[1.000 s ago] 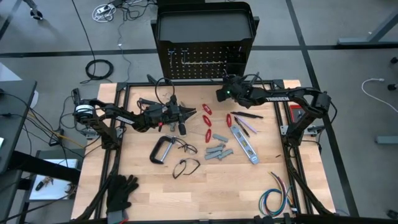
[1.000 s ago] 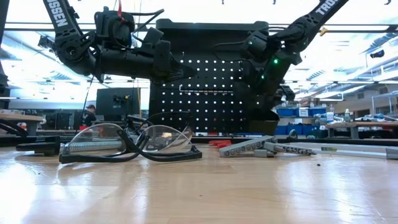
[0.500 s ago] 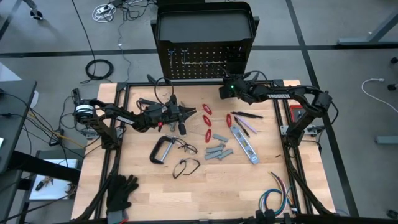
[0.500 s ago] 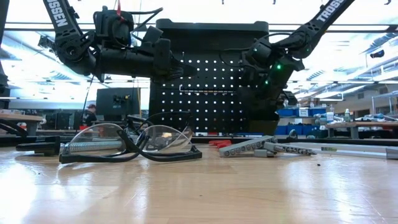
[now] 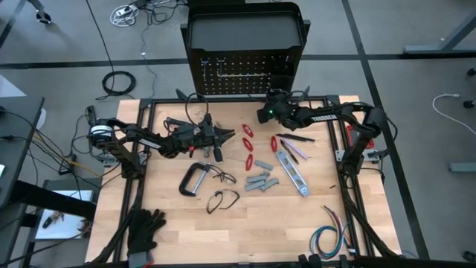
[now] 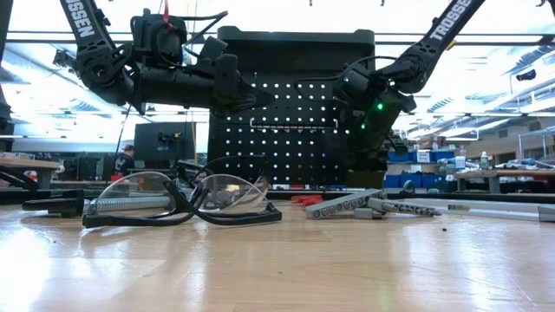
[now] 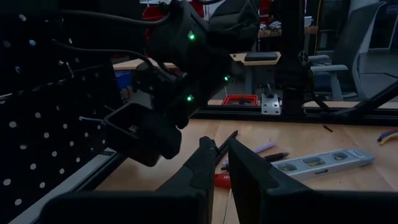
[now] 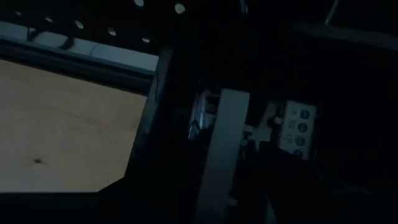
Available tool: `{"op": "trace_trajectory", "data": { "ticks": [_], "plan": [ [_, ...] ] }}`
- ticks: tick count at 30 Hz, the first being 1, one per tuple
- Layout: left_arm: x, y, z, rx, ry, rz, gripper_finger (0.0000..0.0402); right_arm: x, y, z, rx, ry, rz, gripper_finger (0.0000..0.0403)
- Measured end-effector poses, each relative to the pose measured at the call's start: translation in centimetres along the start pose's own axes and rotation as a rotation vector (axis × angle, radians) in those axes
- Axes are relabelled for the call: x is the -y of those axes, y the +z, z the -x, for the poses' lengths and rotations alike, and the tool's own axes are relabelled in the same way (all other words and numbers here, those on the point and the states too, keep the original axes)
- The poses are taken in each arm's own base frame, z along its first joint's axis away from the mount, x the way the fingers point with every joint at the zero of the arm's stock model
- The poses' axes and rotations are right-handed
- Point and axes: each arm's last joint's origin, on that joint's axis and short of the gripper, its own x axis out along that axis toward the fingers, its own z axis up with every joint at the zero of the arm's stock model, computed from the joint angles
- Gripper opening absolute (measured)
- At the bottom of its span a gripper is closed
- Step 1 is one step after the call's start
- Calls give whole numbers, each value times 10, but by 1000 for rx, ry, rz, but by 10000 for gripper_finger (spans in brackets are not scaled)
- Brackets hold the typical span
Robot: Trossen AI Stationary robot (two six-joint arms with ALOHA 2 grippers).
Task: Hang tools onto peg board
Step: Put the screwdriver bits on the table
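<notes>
Right gripper (image 5: 265, 113) sits at the peg board (image 5: 245, 74) foot, jaws apart around something too dark to identify, so a missed hook could drop it; left gripper (image 5: 223, 136), nearly closed and seemingly empty, hovers above the tools (image 5: 262, 181) on the table.

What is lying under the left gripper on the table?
Under the left gripper, the bare wooden table shows, with a dark-handled tool beside it. Anything directly beneath the gripper body is covered.
</notes>
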Motion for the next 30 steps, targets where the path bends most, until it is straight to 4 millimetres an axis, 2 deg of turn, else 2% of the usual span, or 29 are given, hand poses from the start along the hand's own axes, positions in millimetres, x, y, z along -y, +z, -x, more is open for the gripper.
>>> {"op": "trace_trajectory", "data": {
  "ticks": [4,13,17,22,30],
  "plan": [
    [1,0,0,2,-8,0,47,2,0,-3,-10,-9,-11,217],
    [2,1,0,7,-11,0,47,21,6,-15,-97,-10,12,212],
    [2,1,0,7,-11,-3,47,20,5,-14,-96,14,45,198],
    [2,1,0,6,-11,-4,47,13,3,-13,-128,139,107,173],
    [2,1,0,6,-11,-4,47,16,3,-14,-162,142,113,160]
  ]
}}
